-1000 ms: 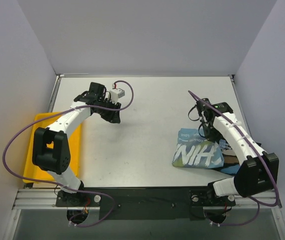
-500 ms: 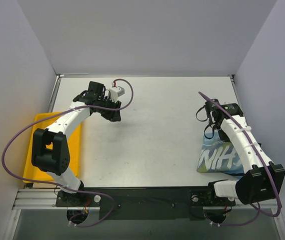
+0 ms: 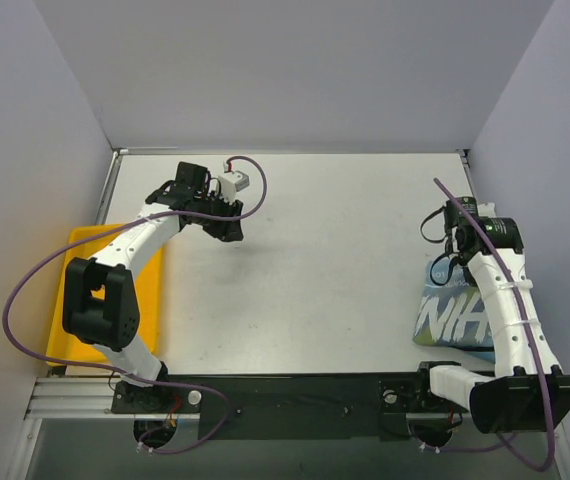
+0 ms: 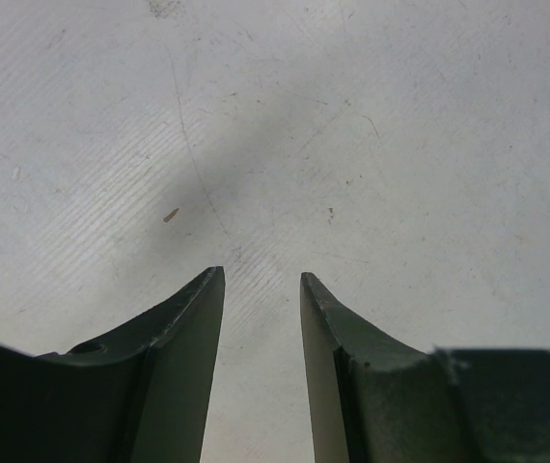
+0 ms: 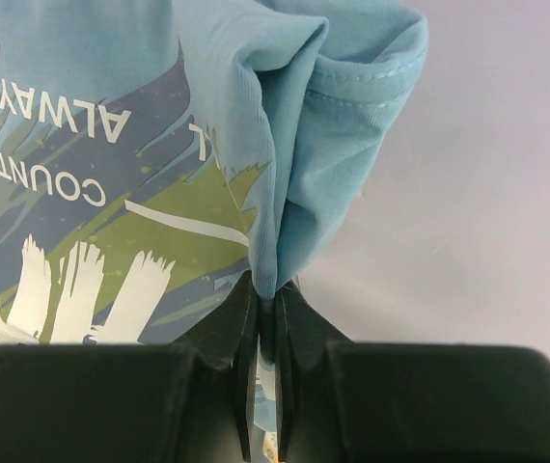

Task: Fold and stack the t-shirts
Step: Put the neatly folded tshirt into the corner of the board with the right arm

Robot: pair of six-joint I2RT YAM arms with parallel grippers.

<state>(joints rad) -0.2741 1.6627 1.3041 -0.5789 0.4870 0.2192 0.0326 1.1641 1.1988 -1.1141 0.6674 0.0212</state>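
Observation:
The light blue t-shirt [image 3: 452, 316] with white lettering lies bunched at the table's right edge, partly under my right arm. My right gripper [image 3: 449, 258] is shut on a fold of this shirt; in the right wrist view the blue cloth [image 5: 285, 174] is pinched between the jaws, with print reading "COUNTRY ALWAYS". My left gripper [image 3: 232, 236] is open and empty over the bare far-left tabletop; in the left wrist view its fingertips [image 4: 209, 289] frame only table. Only a thin edge of the black t-shirt is in view, under the light blue one.
A yellow plastic tray [image 3: 80, 250] sits at the table's left edge, partly under the left arm. Grey walls close in the table at the back, left and right [image 3: 525, 150]. A purple cable loops off each arm.
My right gripper has dragged the light blue t-shirt to the right, from the middle right of the table to its right edge. The left arm has not moved.

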